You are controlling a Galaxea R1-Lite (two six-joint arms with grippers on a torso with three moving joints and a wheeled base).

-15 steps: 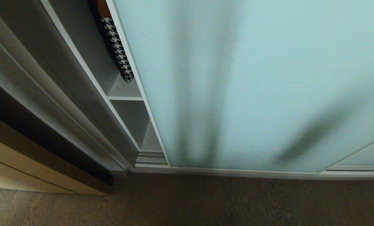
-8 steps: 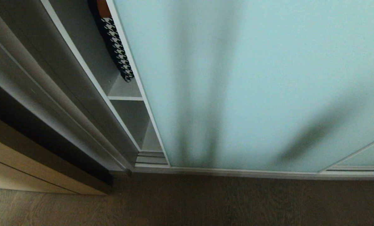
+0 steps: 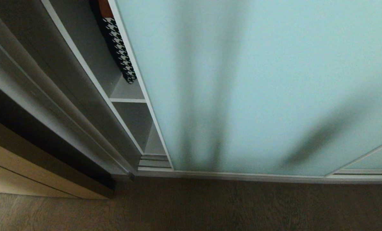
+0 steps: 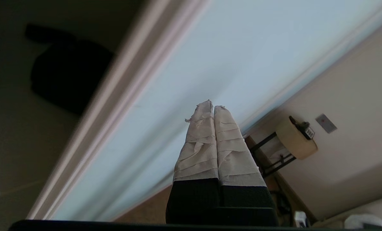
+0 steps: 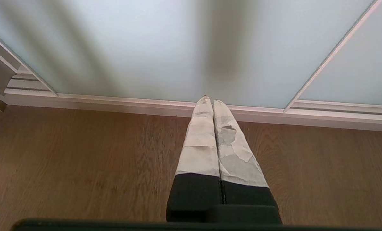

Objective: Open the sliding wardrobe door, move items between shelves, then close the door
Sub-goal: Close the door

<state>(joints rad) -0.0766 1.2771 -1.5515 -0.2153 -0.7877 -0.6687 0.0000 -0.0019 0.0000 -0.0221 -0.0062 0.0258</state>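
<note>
Entry, from my head camera: grey shelves (image 3: 127, 93) at ten o'clock; houndstooth piece (image 3: 120, 53) hangs down to the upper board. Wood-grain floor (image 3: 210, 205) at six carries the silver door track (image 3: 242, 176).

Soft, even light fell on the frosted door (image 3: 258, 80), which carried three blurred dark shadow bands, two upright and one slanting, with no glare on the glass. The gap at the far left edge of the head view was nearly black, and the floor (image 3: 210, 205) lay dim and brown. In the left wrist view the door frame (image 4: 114, 96) was smeared and a black shape (image 4: 66, 70) beside it was out of focus, while the right wrist view was sharp and brighter.
</note>
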